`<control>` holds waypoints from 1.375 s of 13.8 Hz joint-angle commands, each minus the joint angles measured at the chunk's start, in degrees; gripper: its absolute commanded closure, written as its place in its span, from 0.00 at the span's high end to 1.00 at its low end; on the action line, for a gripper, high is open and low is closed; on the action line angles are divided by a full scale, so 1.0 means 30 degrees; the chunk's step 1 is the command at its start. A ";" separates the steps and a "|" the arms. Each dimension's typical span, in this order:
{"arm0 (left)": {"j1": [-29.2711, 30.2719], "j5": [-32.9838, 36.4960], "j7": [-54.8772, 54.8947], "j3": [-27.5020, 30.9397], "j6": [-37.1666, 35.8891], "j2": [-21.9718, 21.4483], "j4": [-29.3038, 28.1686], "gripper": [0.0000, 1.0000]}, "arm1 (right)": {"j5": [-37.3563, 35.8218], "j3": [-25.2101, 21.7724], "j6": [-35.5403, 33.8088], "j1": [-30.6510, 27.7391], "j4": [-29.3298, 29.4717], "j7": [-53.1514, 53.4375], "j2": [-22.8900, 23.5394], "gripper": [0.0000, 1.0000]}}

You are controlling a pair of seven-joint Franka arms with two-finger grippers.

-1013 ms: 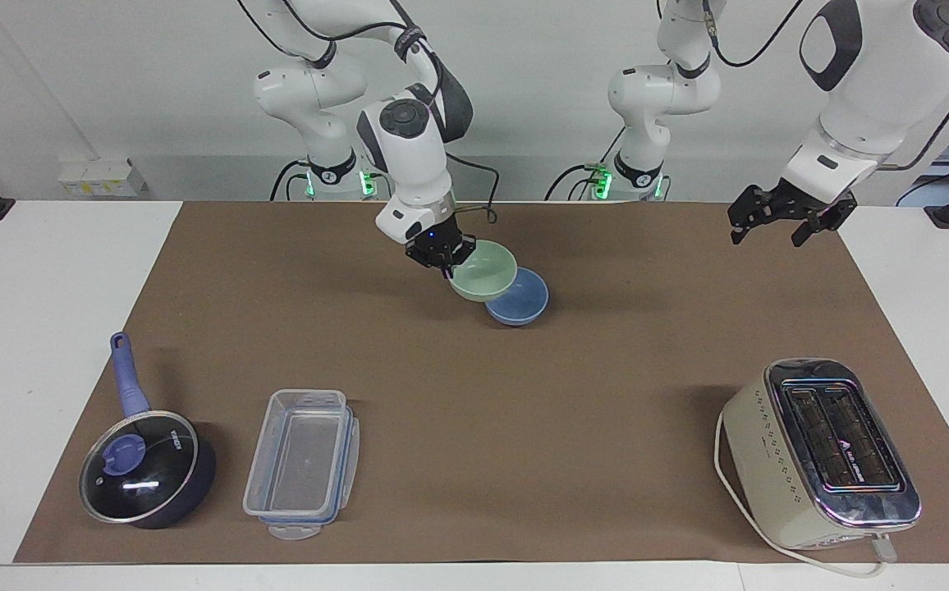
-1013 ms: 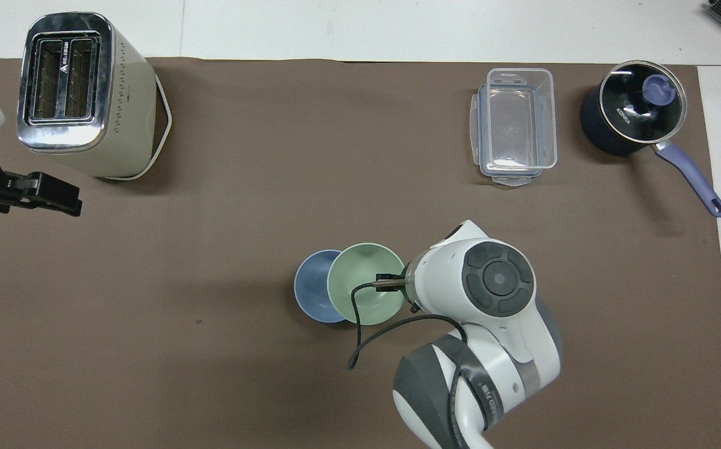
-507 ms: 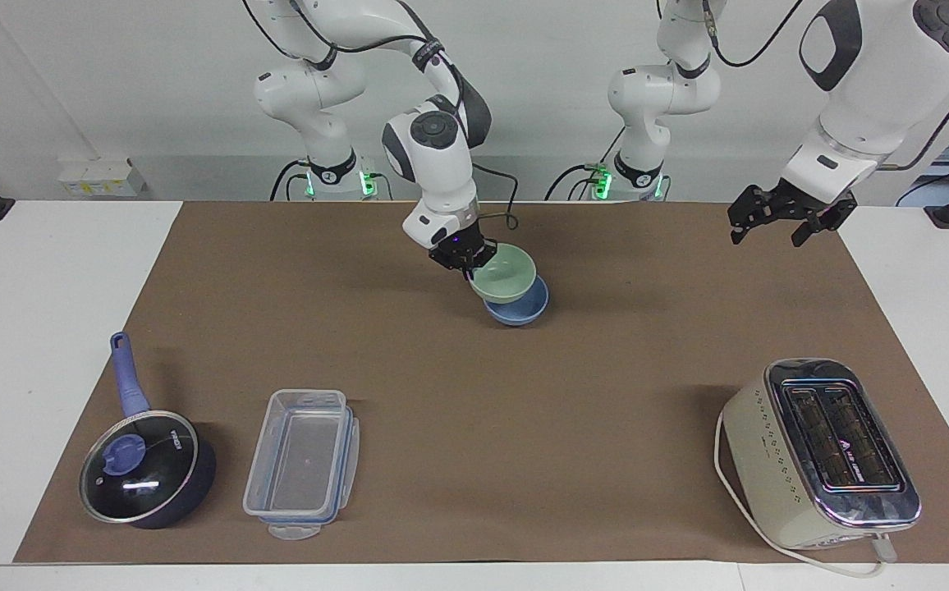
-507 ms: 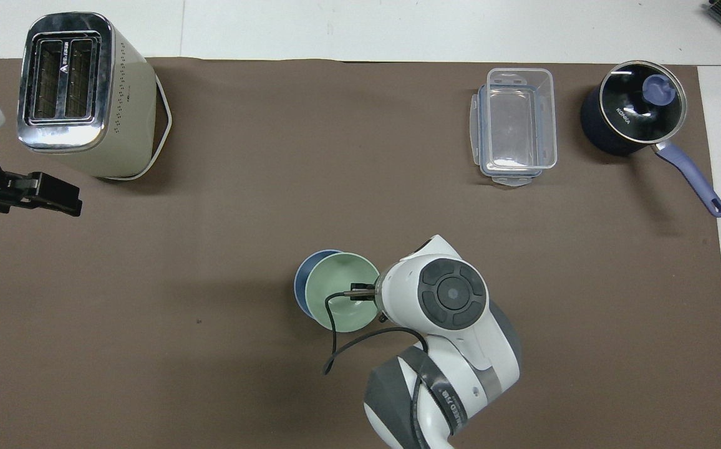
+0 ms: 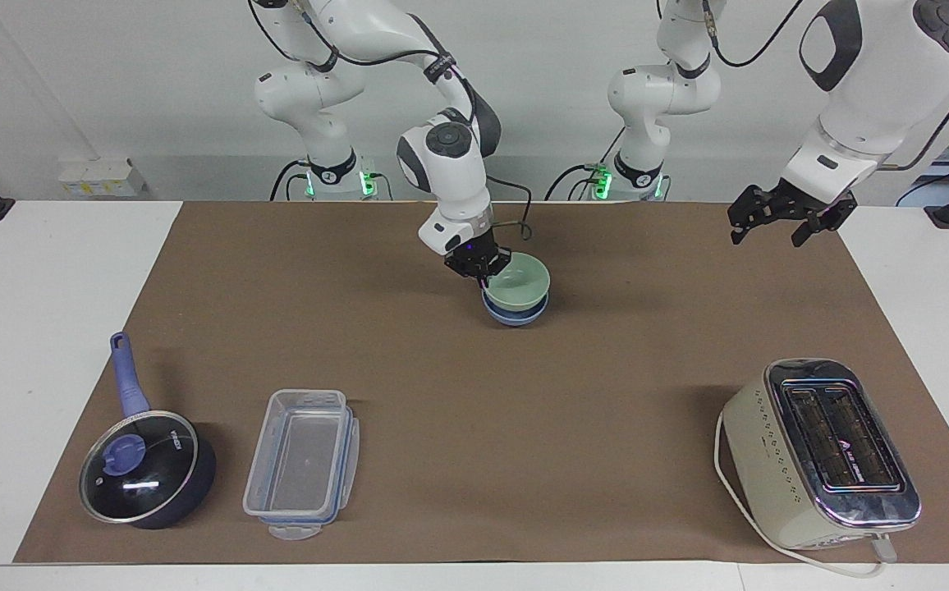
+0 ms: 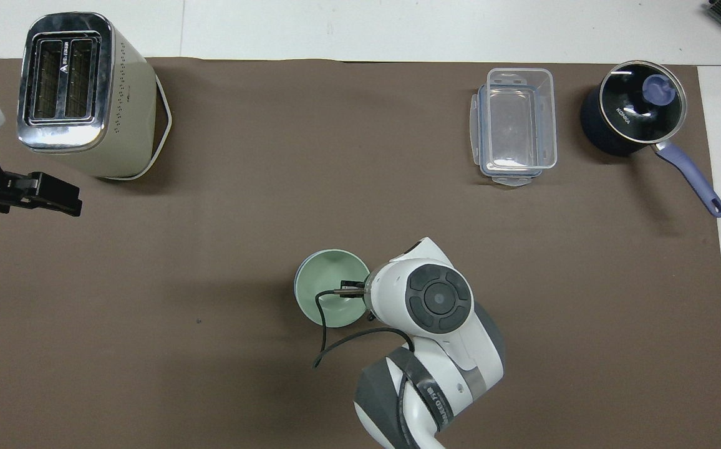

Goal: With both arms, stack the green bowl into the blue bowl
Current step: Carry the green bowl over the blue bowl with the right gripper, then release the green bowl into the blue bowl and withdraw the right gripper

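Right claw (image 5: 483,271) is clamped on the rim of the green bowl (image 5: 517,281), on the bowl's side toward the right arm's end of the tabletop (image 5: 409,394). The overhead view hides only part of this claw under the wrist.

Change vs 1 s ago: green bowl was offset, covering only part of the blue bowl (image 5: 515,315) on the right-arm side, and was held higher. 0.5 s ago it overlapped most of it. Now it sits centred over the blue bowl and lower: in the facing view only a thin band of blue shows under the green, and from overhead the green bowl (image 6: 329,295) covers the blue one entirely. Green looks nested in blue; can't tell if it's fully seated, as the claw is gripping the rim. The right arm's wrist has shifted with the bowl toward the left arm's end.

Blue bowl hasn't moved: mid-tabletop, on the half nearer the robots.

Left claw (image 5: 778,223) waits in the air over the left arm's end of the brown mat, fingers apart, same pose in all frames; seen overhead at (image 6: 55,196), beside the toaster (image 6: 83,93).

Toaster, clear container (image 5: 302,464) and saucepan (image 5: 146,468) unchanged.
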 commanded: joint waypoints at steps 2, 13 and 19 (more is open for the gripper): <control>0.0097 0.0201 0.0114 -0.0038 0.0069 0.0042 0.0174 1.00 | 0.0373 0.0114 0.0177 -0.0070 0.0647 0.0310 0.0092 0.49; 0.0097 0.0201 0.0114 -0.0038 0.0069 0.0042 0.0174 1.00 | -0.0824 -0.0267 -0.5819 -0.5743 0.2634 -0.3578 -0.3891 1.00; -0.0224 -0.0614 -0.0237 -0.0068 0.1495 -0.0364 -0.0959 1.00 | -0.3636 -0.0267 -1.1915 -0.9032 0.7909 -0.5784 -0.3775 1.00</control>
